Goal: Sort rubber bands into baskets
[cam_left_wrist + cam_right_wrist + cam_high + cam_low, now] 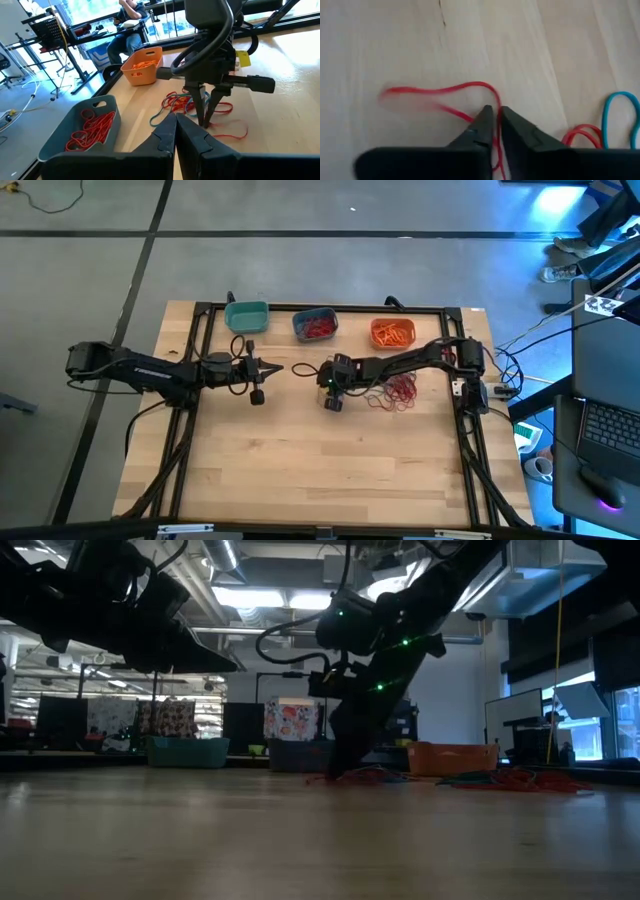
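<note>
My right claw (pixel 495 116) pinches a thin red rubber band (pixel 440 91) against the pale wooden table (pixel 395 40); my left claw (pixel 176 131) waits clenched.

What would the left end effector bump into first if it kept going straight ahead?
Probably the right end effector, which stands on the table right in front of the left end effector, pinching a red rubber band. Depth is hard to judge.

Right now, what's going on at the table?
The right gripper is down on the wood beside the loose pile of rubber bands, its fingers pinched on a red rubber band. The left gripper waits shut over the table's left half. The slate blue basket holds red bands, the orange basket orange ones; the teal basket looks empty.
</note>
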Robot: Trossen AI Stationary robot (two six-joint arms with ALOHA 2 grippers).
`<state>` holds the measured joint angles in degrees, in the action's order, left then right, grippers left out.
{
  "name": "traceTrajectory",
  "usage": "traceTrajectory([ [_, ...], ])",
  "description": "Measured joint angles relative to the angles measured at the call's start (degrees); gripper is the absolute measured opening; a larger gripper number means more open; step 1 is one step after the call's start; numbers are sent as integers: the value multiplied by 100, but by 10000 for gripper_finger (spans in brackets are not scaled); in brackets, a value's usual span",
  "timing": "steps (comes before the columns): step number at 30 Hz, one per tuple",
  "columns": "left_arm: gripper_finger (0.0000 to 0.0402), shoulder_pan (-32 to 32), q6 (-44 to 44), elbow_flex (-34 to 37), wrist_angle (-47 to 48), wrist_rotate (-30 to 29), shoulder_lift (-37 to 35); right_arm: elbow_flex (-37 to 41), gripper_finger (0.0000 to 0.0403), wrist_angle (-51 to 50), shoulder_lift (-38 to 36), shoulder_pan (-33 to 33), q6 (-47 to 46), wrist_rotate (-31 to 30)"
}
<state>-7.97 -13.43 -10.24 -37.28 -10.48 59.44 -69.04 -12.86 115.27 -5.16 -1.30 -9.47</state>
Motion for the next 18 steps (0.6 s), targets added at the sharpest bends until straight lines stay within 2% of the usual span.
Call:
traceTrajectory([
  [3,5,-1,0,0,0,0,0,4,6,22,8,6,154,-237],
  [8,5,0,-2,0,0,0,0,25,17,282,31,-3,255,-833],
  [18,5,-2,-26,0,3,0,0,-133,3,584,17,328,942,-3157],
])
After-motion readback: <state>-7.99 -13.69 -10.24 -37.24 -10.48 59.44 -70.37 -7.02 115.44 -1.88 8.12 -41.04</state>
